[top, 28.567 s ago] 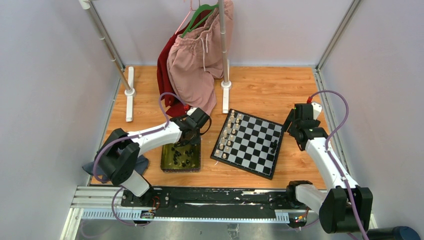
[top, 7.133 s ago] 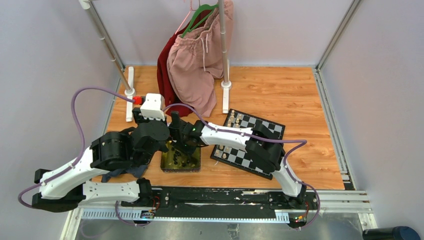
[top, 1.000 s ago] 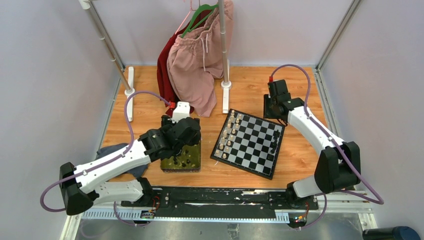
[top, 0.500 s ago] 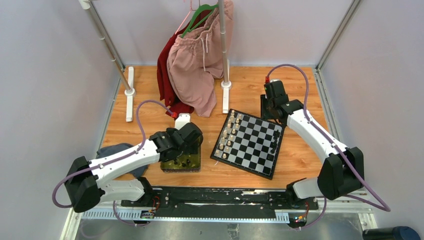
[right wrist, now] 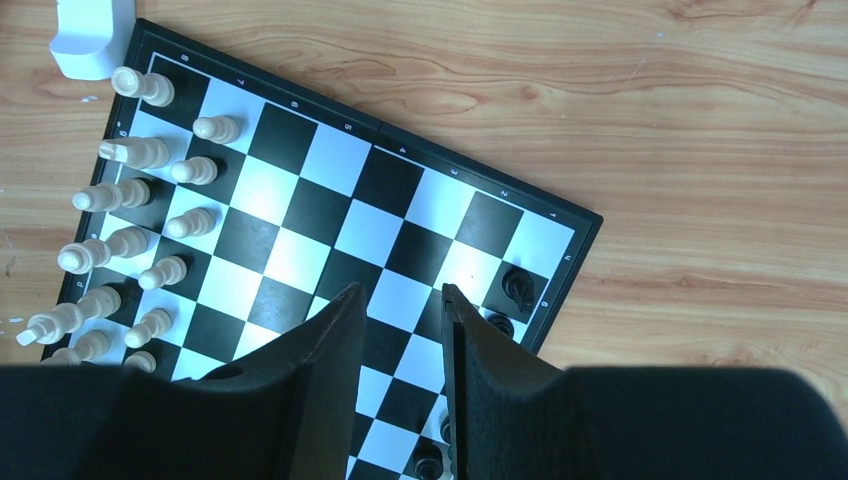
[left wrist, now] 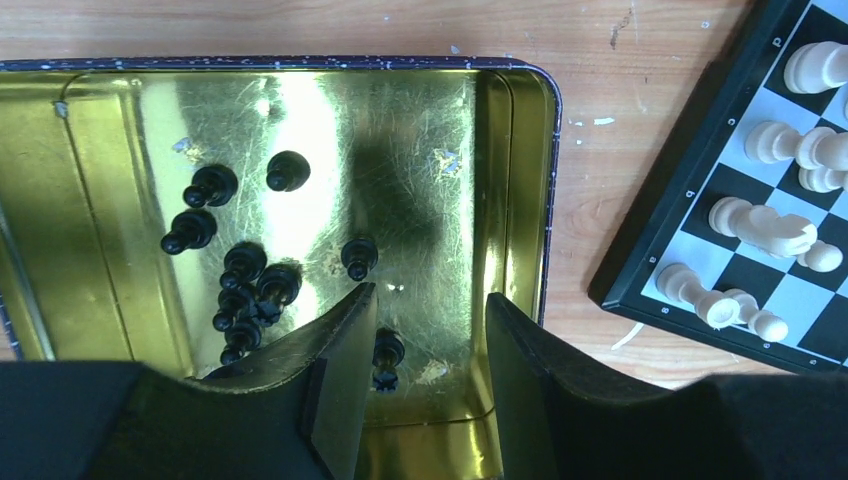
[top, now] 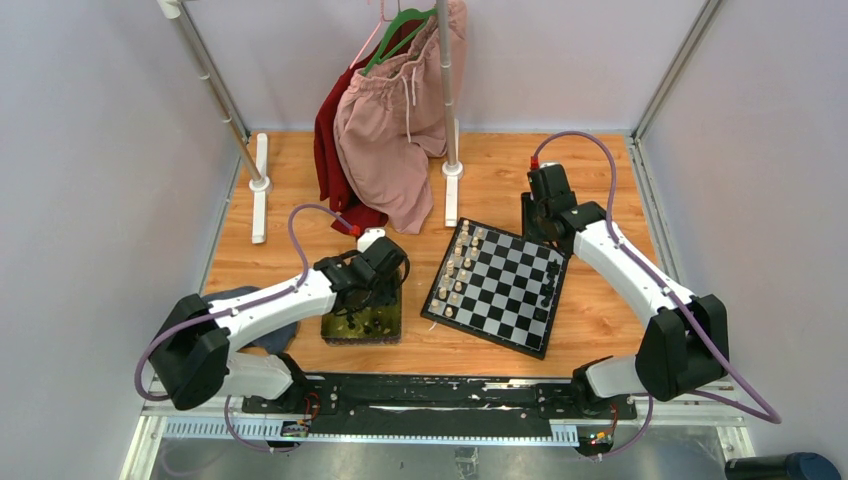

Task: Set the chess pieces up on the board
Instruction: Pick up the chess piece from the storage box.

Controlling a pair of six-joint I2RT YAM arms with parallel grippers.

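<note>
Shifted slightly since a moment ago, the left gripper point(left wrist: 428, 300) hangs open, empty, over the tray point(left wrist: 420, 130) near the desk's front-left. Black chess pieces point(left wrist: 245, 264) stand there, mostly upright. The right gripper point(right wrist: 400, 300), fingers apart, hovers over the board point(right wrist: 330, 150), askew mid-desk.

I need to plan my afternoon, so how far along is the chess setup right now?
Done: the white pieces line two rows on the board, and only a few black pieces sit along its opposite edge. In hand: nothing; the left claw hangs open over the tray, the right claw open over the board. Left: most black pieces, about ten, are in the tray.
</note>
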